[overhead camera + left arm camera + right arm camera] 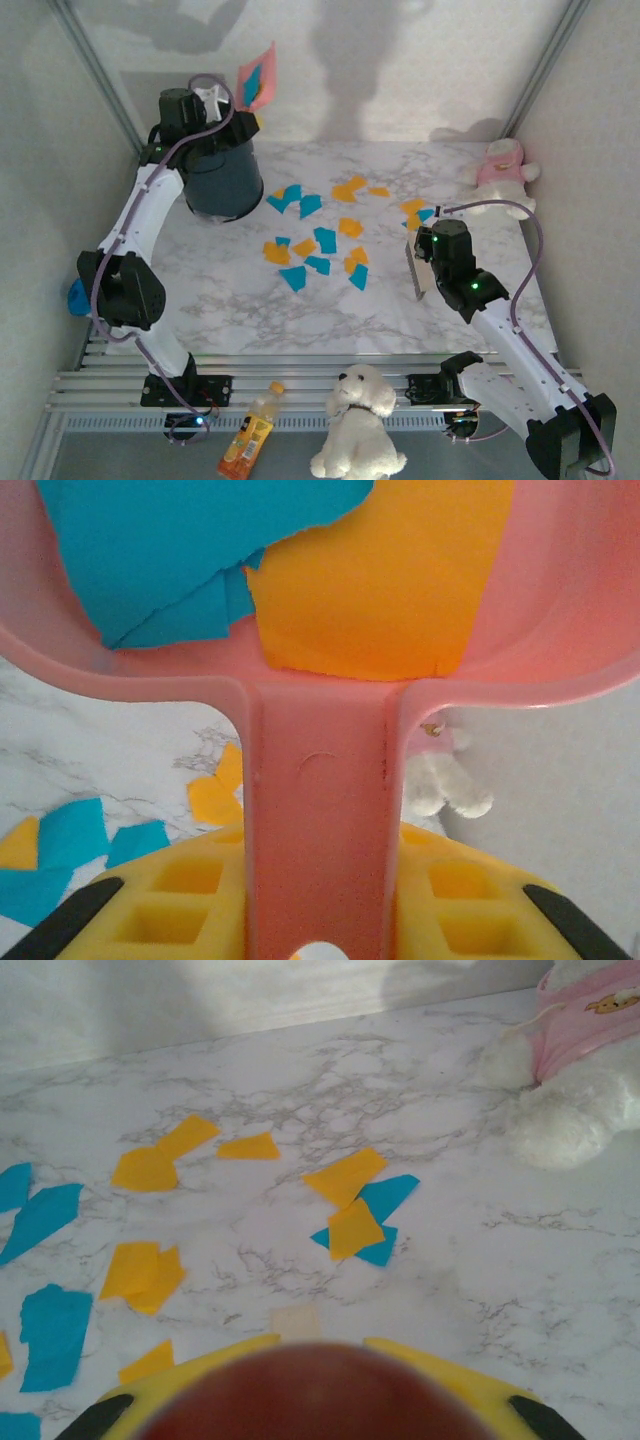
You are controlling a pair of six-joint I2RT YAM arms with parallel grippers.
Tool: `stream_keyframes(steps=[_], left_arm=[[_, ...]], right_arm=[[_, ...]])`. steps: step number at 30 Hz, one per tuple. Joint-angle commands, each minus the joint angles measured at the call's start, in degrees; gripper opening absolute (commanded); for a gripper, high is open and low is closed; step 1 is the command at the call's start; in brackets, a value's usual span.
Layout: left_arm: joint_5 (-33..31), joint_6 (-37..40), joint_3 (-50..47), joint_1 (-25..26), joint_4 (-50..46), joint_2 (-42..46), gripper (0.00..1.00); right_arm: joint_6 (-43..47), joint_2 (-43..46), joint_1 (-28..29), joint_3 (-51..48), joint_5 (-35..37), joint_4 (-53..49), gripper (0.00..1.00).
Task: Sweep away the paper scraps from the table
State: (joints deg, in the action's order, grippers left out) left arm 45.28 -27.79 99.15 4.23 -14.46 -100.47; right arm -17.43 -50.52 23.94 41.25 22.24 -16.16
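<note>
On the near rail lie a bottle (250,432) and a white plush dog (357,420). Just beyond, at the right of the tabletop (240,310), the right claw (424,262) is shut tight on the handle of a small brush. In the right wrist view that brush is a red-brown blur between 2 yellow fingers (450,1360). The top view shows it as a slim upright piece.

The scraps (325,238), orange and teal, lie loose across the middle of the tabletop. A small overlapping cluster sits close ahead of the right claw.

Farther back on the left stands a dark bin (222,180). Above its far side the left claw (318,910) is clamped on the handle of a pink dustpan (262,78), held high and tilted. The left wrist view shows the handle pinched between yellow pads, and large teal and orange scraps lying inside the pan.

In the far right corner sits a plush in pink (503,165).
</note>
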Motion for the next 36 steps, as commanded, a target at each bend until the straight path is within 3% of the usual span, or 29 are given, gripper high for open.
stream_keyframes(steps=[1, 14, 36], left_arm=[[3.41, -8.03, -0.75, -0.86, 6.79, -0.08, 0.0], [3.43, -24.09, -12.06, -2.97, 21.63, 3.2, 0.0], [-0.37, -40.63, -25.38, -3.84, 40.72, 9.07, 0.0]], right_arm=[[-0.81, -0.12, 0.17, 2.08, -0.01, 0.71, 0.0], [-1.07, -0.37, 0.18, 1.9, -0.22, 0.59, 0.0], [-1.11, -0.98, 0.15, 1.81, -0.44, 0.39, 0.0]])
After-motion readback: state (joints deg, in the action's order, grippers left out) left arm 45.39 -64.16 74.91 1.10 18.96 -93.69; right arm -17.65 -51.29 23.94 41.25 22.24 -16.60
